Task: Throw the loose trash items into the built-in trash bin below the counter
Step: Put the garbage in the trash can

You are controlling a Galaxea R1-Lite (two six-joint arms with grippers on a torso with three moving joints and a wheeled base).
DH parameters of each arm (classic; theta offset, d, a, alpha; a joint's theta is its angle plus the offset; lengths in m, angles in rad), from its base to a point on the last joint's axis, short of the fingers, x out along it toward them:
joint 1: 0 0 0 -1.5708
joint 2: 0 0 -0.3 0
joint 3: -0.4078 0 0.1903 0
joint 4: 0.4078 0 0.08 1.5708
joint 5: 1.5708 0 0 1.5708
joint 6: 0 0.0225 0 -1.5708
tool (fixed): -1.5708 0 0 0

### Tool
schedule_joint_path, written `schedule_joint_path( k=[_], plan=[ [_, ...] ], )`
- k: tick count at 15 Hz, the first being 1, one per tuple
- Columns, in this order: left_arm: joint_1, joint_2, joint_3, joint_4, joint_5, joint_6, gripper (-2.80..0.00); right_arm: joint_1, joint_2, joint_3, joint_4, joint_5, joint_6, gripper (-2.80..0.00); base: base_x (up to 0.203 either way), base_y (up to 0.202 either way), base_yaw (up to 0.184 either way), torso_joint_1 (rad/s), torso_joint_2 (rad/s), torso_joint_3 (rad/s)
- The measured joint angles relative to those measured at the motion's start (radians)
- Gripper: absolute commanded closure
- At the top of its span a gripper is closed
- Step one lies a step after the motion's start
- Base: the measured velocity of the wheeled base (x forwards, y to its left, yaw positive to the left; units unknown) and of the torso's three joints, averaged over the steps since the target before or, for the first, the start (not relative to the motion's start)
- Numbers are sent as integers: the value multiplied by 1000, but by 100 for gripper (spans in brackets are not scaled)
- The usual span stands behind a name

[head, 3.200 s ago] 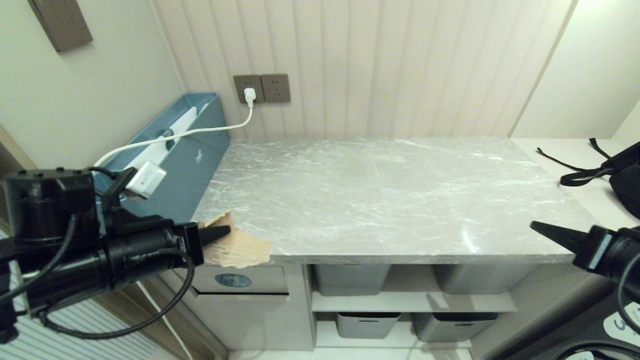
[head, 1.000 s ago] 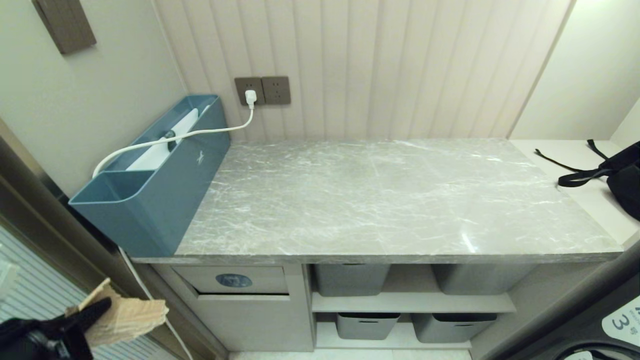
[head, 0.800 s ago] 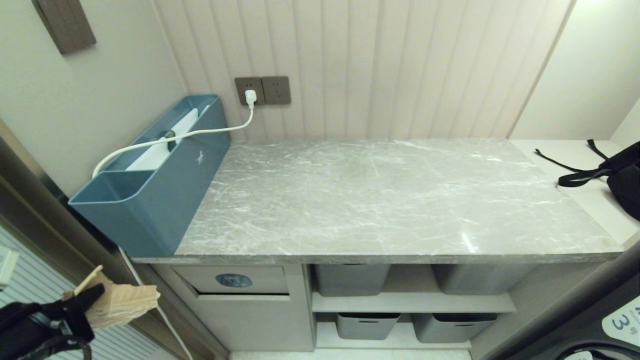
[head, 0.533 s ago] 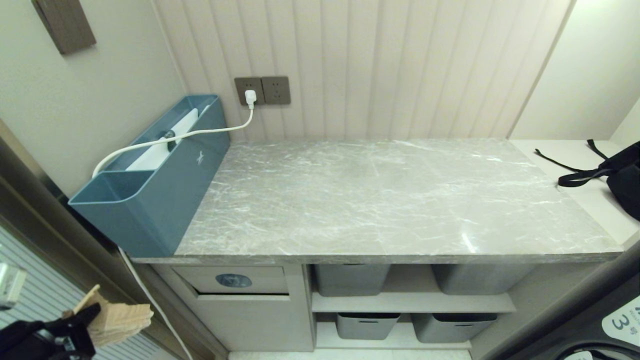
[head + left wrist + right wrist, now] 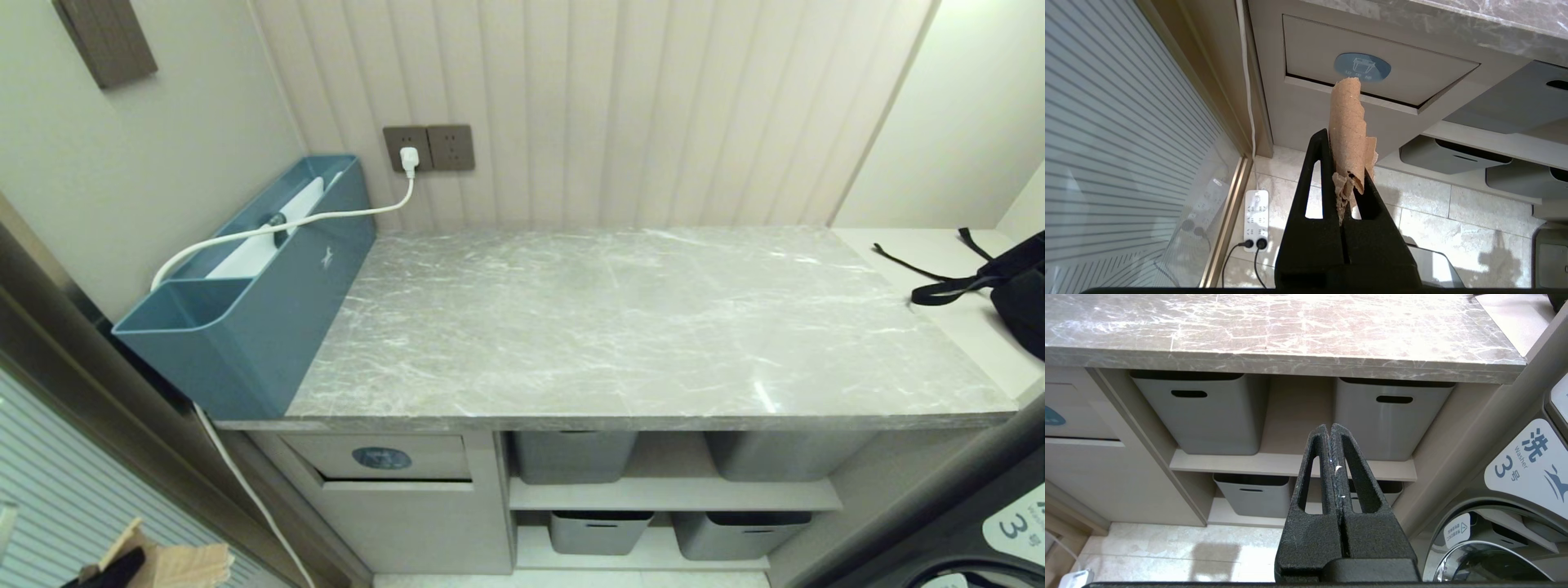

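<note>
At the far left, low in the head view, we see our left gripper [image 5: 1345, 163] clamped tight on the torn brown cardboard scrap [image 5: 1348, 134], with only a sliver of the black finger and the tan scrap [image 5: 175, 563] showing at the bottom corner, down beside the striped glass panel [image 5: 57, 490] and out in front of the counter [image 5: 637, 327]. From the left wrist we see the scrap pinched between the two black fingers [image 5: 1314, 179], its rolled upper end standing up past the fingertips and lying, in that view, over the lower edge of the flap of the built-in trash bin [image 5: 1372, 77], just under the blue oval sticker [image 5: 1362, 67]; we cannot tell how near the scrap is to the flap. A white power strip [image 5: 1256, 214] lies on the tiled floor by the glass panel. Moving right, the teal-blue box [image 5: 253, 318] sits at the counter's left end with a white cable [image 5: 326, 214] running from it to the wall socket [image 5: 408, 147]. Below the slab, the bin's flap [image 5: 384, 457] is at the left of the cabinet, and to its right grey baskets [image 5: 571, 453] fill two shelves. Farther right, a black strap [image 5: 939, 286] lies on the pale surface beside the counter. Our right gripper [image 5: 1331, 430] hangs out of the head view, its fingers pressed together on nothing, facing the grey baskets [image 5: 1206, 412], with a washer door [image 5: 1494, 555] to its side.
</note>
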Motion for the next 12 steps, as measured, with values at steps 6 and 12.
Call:
schedule_joint_path(
  k=[6, 12],
  plan=[
    [-12, -89, -30, 54, -79, 65, 0, 0, 0, 0, 1, 0, 0, 0, 0, 0, 0, -145, 323, 165],
    [-15, -96, -126, 62, -438, 171, 0, 0, 0, 0, 1, 0, 0, 0, 0, 0, 0, -175, 379, 203]
  ],
)
